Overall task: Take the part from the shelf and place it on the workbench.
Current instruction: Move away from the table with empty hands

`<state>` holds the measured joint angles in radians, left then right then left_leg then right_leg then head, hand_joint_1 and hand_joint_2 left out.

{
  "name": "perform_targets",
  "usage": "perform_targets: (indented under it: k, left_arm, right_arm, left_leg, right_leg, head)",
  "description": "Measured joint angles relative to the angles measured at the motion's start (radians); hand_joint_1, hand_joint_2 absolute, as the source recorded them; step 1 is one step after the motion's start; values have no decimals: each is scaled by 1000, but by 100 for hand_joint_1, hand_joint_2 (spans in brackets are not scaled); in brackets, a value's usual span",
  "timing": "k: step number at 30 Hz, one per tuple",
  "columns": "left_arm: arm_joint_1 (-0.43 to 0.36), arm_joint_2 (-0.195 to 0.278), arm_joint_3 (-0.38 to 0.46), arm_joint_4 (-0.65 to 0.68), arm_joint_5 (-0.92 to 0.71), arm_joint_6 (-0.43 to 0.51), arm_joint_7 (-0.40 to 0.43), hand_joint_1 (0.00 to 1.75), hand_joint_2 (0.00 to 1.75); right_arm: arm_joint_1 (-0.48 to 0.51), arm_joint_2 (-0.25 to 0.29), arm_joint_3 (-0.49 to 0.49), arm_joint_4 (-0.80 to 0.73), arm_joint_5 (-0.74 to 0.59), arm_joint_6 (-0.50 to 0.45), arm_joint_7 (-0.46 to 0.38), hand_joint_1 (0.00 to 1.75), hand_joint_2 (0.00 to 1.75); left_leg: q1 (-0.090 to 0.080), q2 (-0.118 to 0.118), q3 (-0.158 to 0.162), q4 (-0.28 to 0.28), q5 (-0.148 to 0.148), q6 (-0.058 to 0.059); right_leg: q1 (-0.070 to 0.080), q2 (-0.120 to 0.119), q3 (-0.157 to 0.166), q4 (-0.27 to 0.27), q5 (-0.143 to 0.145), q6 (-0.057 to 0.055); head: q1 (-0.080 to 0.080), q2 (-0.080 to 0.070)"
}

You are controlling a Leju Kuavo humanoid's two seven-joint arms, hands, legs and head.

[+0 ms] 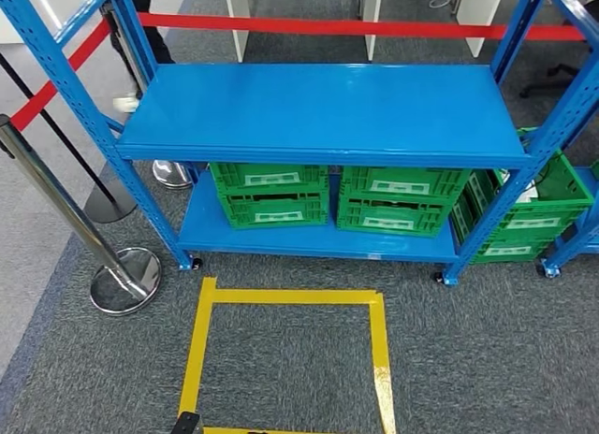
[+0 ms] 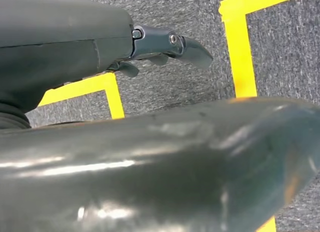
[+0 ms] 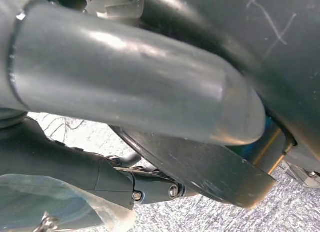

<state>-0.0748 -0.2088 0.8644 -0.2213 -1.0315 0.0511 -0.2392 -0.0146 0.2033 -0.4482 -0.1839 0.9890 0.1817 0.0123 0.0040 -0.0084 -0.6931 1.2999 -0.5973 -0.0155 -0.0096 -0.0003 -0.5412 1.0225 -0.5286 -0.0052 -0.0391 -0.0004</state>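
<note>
Grey carpet covers the floor, with a yellow tape square [image 1: 286, 354] marked on it just in front of a blue shelf [image 1: 325, 111]. The upper board of the shelf shows bare blue metal; on the lower board sit four green crates [image 1: 271, 194] in two stacks side by side, and more green crates stand stacked to the right, on the floor between the shelf and the neighbouring rack. A red barrier tape [image 1: 332, 26] on chrome posts [image 1: 124, 280] runs behind and along the left. The part itself cannot be made out from here; most likely it lies inside one of the crates, so ahead of and below the robot. The left robot hand [image 2: 166, 44] hangs over the carpet by the tape, its fingers stretched out with nothing in them. The right robot hand [image 3: 151, 184] hangs low too, empty as far as can be seen; whether its fingers are apart or curled I cannot tell. Neither is clearly nearer to the crates
</note>
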Motion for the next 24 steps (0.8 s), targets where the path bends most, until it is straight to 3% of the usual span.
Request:
perform_targets:
  k: [2,4,5,9,11,13,14,15,17,19,20,24]
  left_arm:
    - [0,1,0,0,0,0,0,0,0]
    - [-1,1,0,0,0,1,0,0,0]
    - [-2,1,0,0,1,1,-1,0,0]
    - [3,2,1,0,5,1,-3,0,0]
    - [3,2,1,0,5,1,-4,0,0]
    - [2,2,2,0,5,1,-5,0,0]
    - [3,2,2,0,5,2,-6,0,0]
    - [4,2,2,0,4,3,-8,0,0]
    - [5,1,2,0,3,8,-12,0,0]
    - [5,1,2,0,2,12,-17,0,0]
    - [5,1,2,0,1,13,-18,0,0]
    - [4,2,2,0,1,19,-19,0,0]
  right_arm:
    - [1,0,0,0,1,0,-1,0,0]
    - [1,0,0,0,1,-1,-2,0,0]
    - [1,0,0,0,2,-1,-3,0,0]
    - [0,0,0,0,5,-3,-3,0,0]
    - [-2,0,0,0,7,-4,-5,0,0]
    - [-4,-1,1,0,8,-4,-7,0,0]
    - [-6,-1,1,0,8,-4,-9,0,0]
    - [-7,-1,1,0,8,-4,-9,0,0]
    - [-8,-2,1,0,7,-5,-9,0,0]
    - [-6,-2,1,0,6,-5,-8,0,0]
    - [-4,-1,1,0,5,-5,-8,0,0]
    - [-1,0,1,0,3,-5,-12,0,0]
  left_leg:
    - [0,0,40,-105,77,6]
    - [-3,1,88,-218,120,15]
    - [-5,1,100,-247,123,19]
    - [-2,1,110,-270,117,37]
    - [1,2,118,-277,116,47]
    - [-1,3,121,-277,111,54]
    - [-2,3,124,-277,109,56]
    - [-3,3,128,-277,106,57]
    - [-4,1,139,-277,98,54]
    - [-8,-1,144,-274,90,46]
    - [-10,-1,144,-272,88,41]
    - [-11,1,139,-258,77,25]
  right_leg:
    - [0,1,9,0,-6,2]
    - [3,2,12,0,-13,9]
    - [5,2,11,0,-15,15]
    - [6,2,7,7,-26,36]
    - [7,3,-36,90,-69,42]
    - [8,3,-108,220,-118,46]
    - [8,3,-132,261,-124,47]
    - [8,3,-138,265,-109,47]
    - [6,3,-98,167,-34,46]
    - [5,3,-45,51,12,42]
    - [6,4,-30,20,16,37]
    - [4,7,-15,4,6,17]
  head:
    - [0,0]
    - [0,0]
    - [2,0]
    - [7,0]
    - [12,0]
    - [16,0]
    - [16,0]
    - [16,0]
    - [16,0]
    - [17,0]
    - [16,0]
    - [10,0]
